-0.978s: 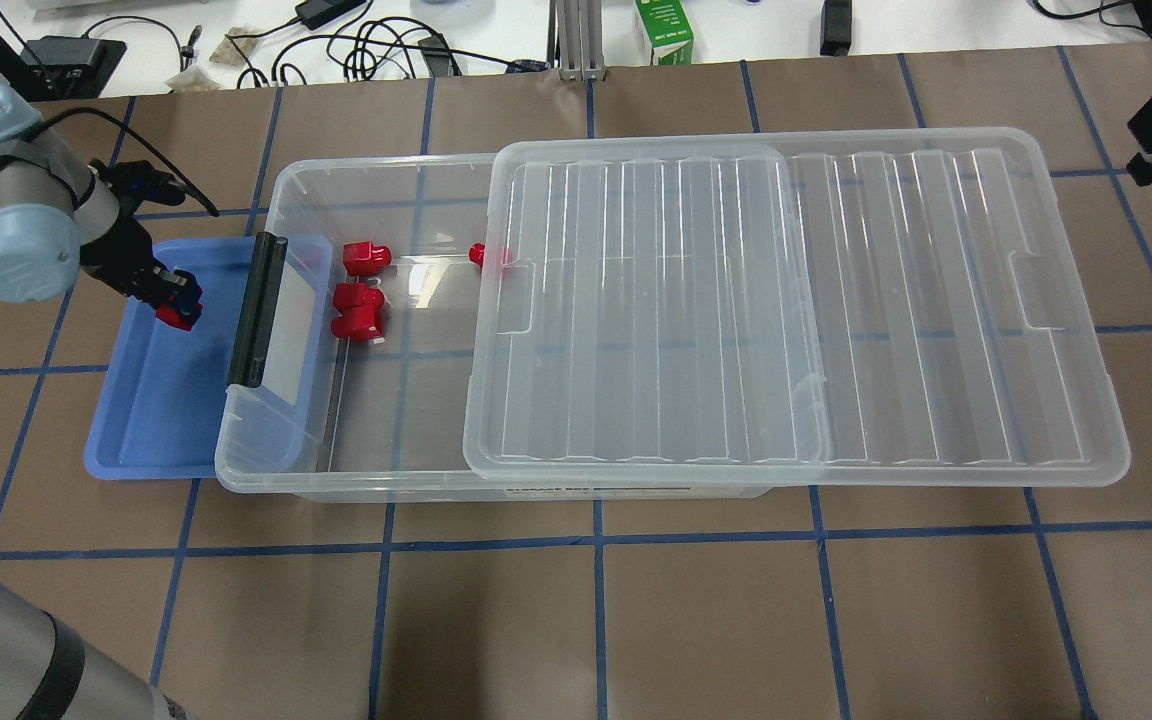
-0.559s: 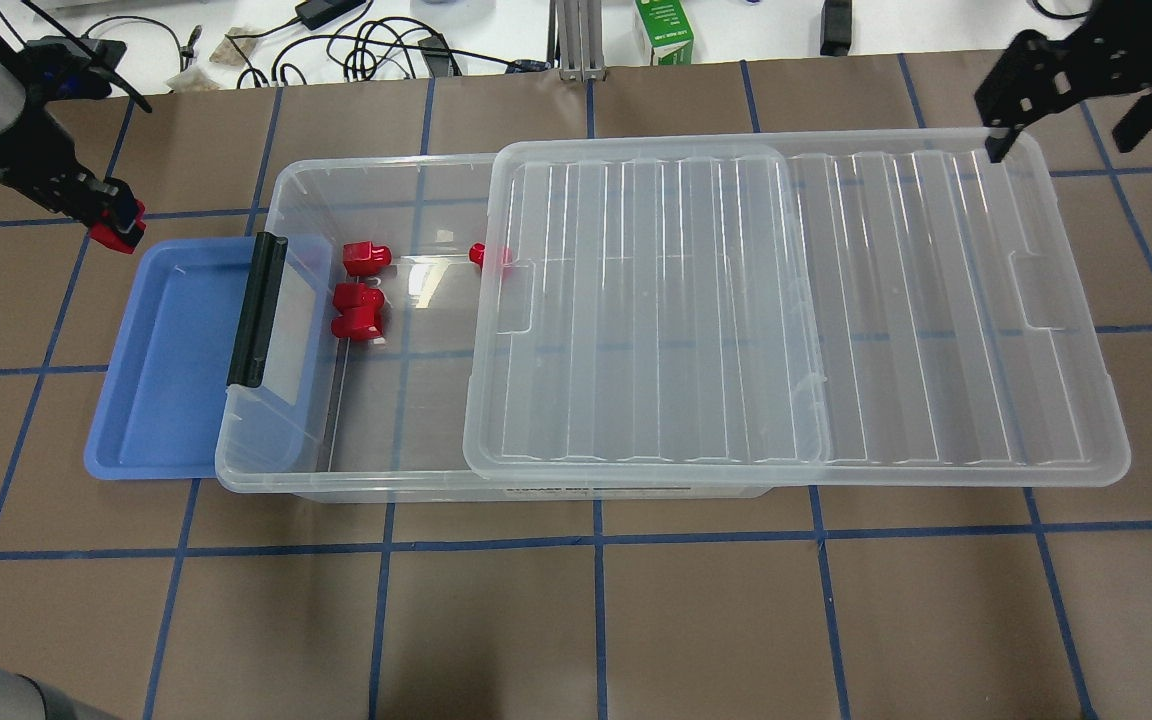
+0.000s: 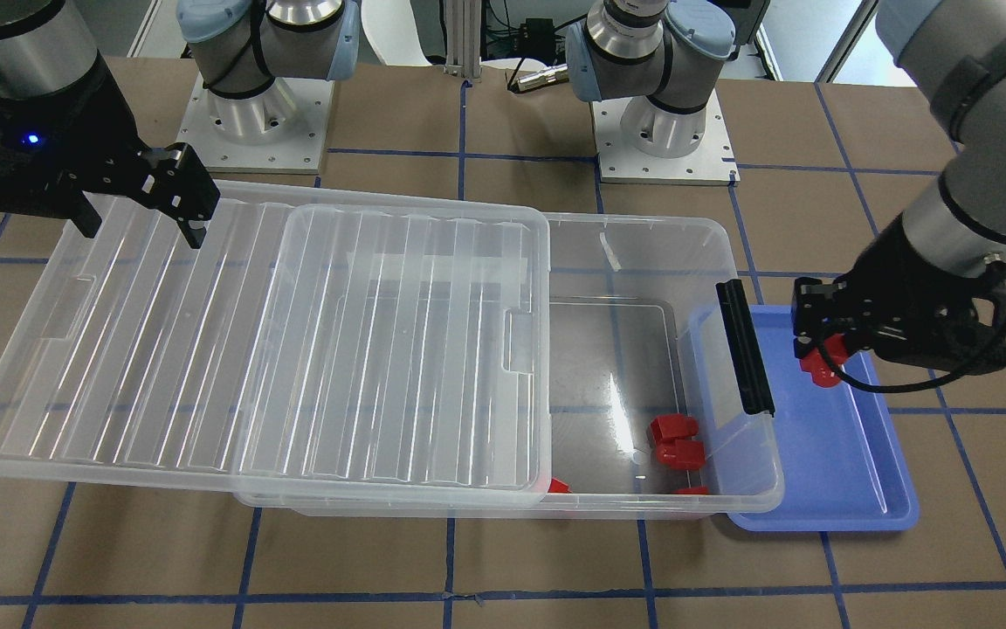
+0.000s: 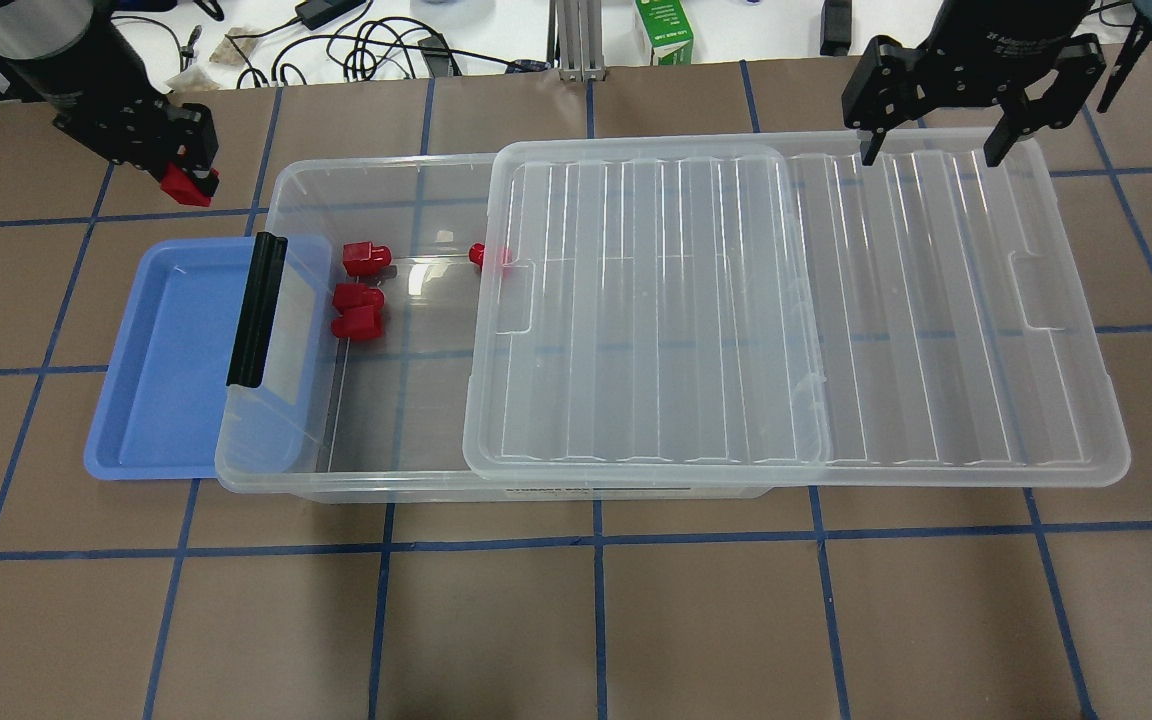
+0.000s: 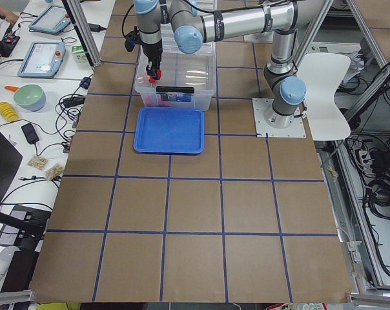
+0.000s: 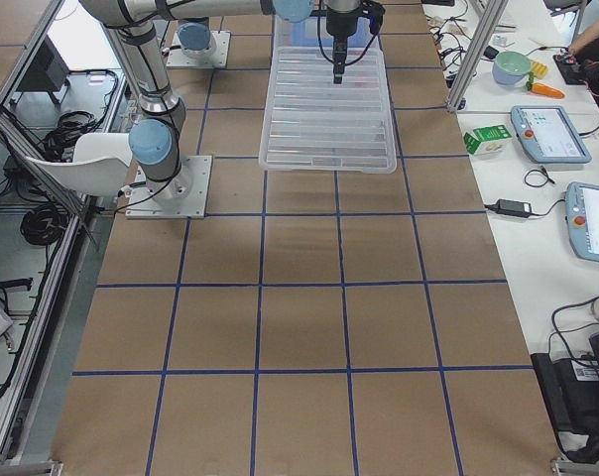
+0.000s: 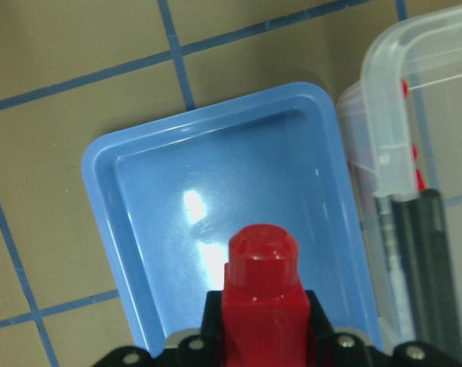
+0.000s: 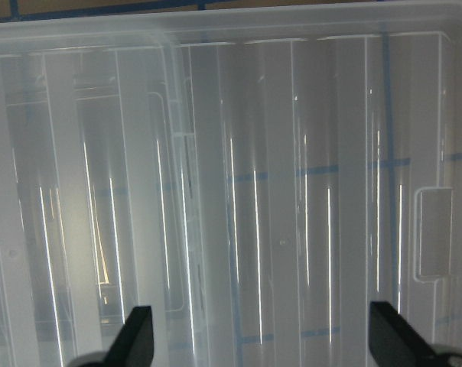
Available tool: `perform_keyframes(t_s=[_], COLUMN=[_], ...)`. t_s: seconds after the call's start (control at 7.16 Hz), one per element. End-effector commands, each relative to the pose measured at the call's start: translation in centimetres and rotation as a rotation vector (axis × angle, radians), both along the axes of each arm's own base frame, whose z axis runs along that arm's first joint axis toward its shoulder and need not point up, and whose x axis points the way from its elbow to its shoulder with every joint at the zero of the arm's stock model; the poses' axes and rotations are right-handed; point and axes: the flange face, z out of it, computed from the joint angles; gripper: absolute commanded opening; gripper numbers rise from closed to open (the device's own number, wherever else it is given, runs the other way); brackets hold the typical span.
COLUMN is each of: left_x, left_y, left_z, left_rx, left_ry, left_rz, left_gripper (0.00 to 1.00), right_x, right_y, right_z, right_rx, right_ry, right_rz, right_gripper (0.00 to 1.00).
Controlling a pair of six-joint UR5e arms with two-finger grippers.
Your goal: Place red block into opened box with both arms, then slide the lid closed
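My left gripper (image 4: 186,178) is shut on the red block (image 4: 188,188) and hangs just past the far corner of the blue tray, left of the box (image 4: 376,172). In the left wrist view the red block (image 7: 261,283) stands stub-forward between the fingers, above the tray. The lid (image 4: 796,320) lies slid to the right, leaving the box's left end with the black handle (image 4: 256,310) uncovered. My right gripper (image 4: 931,155) is open above the lid's far edge, with the ribbed lid (image 8: 277,191) under its fingers and nothing between them.
Three other red blocks (image 4: 358,310) lie inside the uncovered end of the box. The blue tray (image 4: 166,400) sits at the left, partly under the handle end. Cables and a green carton (image 4: 664,30) lie beyond the table's far edge.
The left gripper rose out of the blue tray with the red block, swung far left, then came right toward the box. The right gripper came in from the right over the lid's far edge.
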Motion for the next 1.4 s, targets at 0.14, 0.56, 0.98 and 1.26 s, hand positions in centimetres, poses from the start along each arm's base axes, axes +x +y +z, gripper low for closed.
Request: perform_keyframes(t_s=[0.14, 0.56, 0.98, 1.26], left_x=[-8.5, -10.5, -10.6, -10.6], left_y=[2.4, 4.0, 4.3, 3.9], left_z=[-6.8, -13.7, -18.5, -20.7], left_rx=[0.107, 0.079, 0.134, 0.159], left_ry=[0.008, 0.01, 0.008, 0.008], left_rz=[0.131, 0.119, 0.116, 0.113], left_gripper=[0.0, 0.0, 0.0, 0.0], right_x=[0.3, 0.2, 0.1, 0.1], right_y=[-0.2, -0.2, -0.2, -0.2], right_z=[-0.5, -0.3, -0.3, -0.1], right_rx=[0.006, 0.005, 0.005, 0.002], right_ry=[-0.017, -0.014, -0.005, -0.005], right_rz=[0.024, 0.022, 0.022, 0.022], right_gripper=[1.0, 1.0, 1.0, 1.0])
